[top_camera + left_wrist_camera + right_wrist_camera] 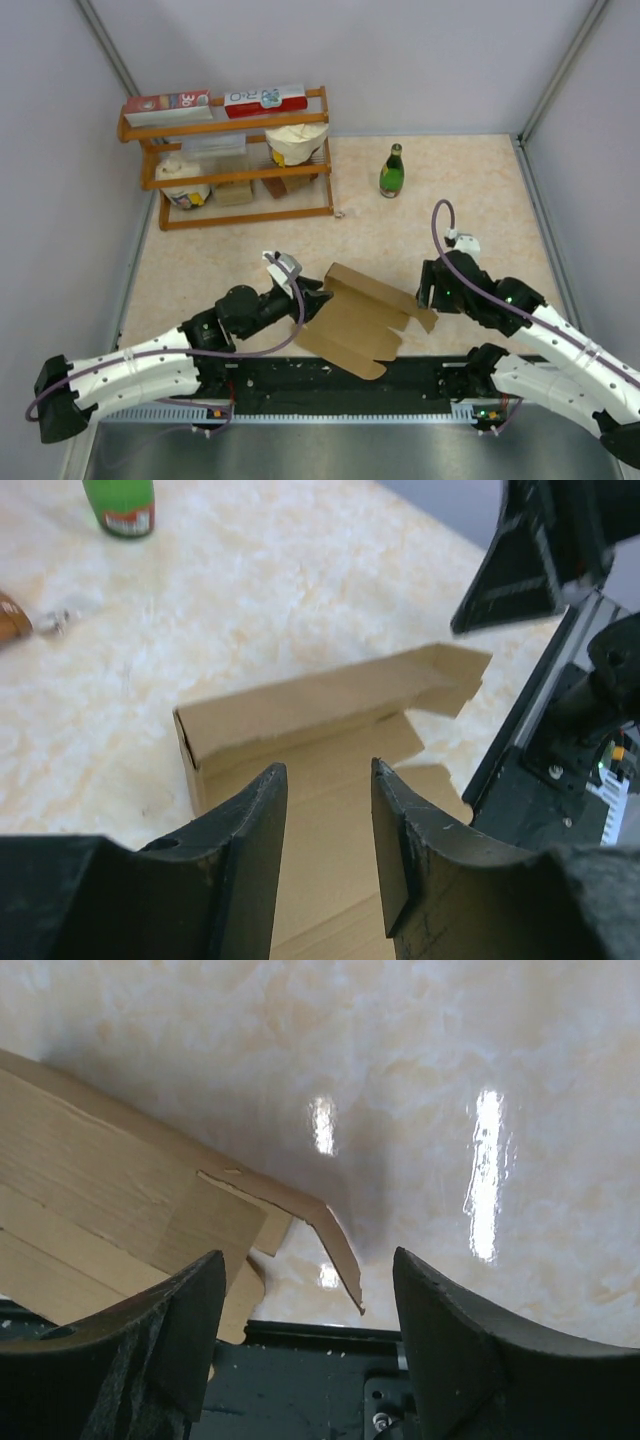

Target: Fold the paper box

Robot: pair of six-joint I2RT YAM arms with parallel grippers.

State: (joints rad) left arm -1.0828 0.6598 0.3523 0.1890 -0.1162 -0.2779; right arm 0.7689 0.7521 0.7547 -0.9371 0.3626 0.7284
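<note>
Paper box [352, 322]: lower centre, one long wall raised, other flaps unfolded; left gripper [328, 772] apparently part-open, empty; right gripper [308, 1258] released.

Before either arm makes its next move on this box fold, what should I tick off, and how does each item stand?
1. Paper box lies between both arms, far wall raised: ok.
2. Left gripper jaws apart over the box, nothing clamped: ok.
3. Right gripper open, holding nothing: ok.
4. End flap by the right gripper folded in: not ok, it sticks out.
5. Green bottle well away from the box: ok.
</note>
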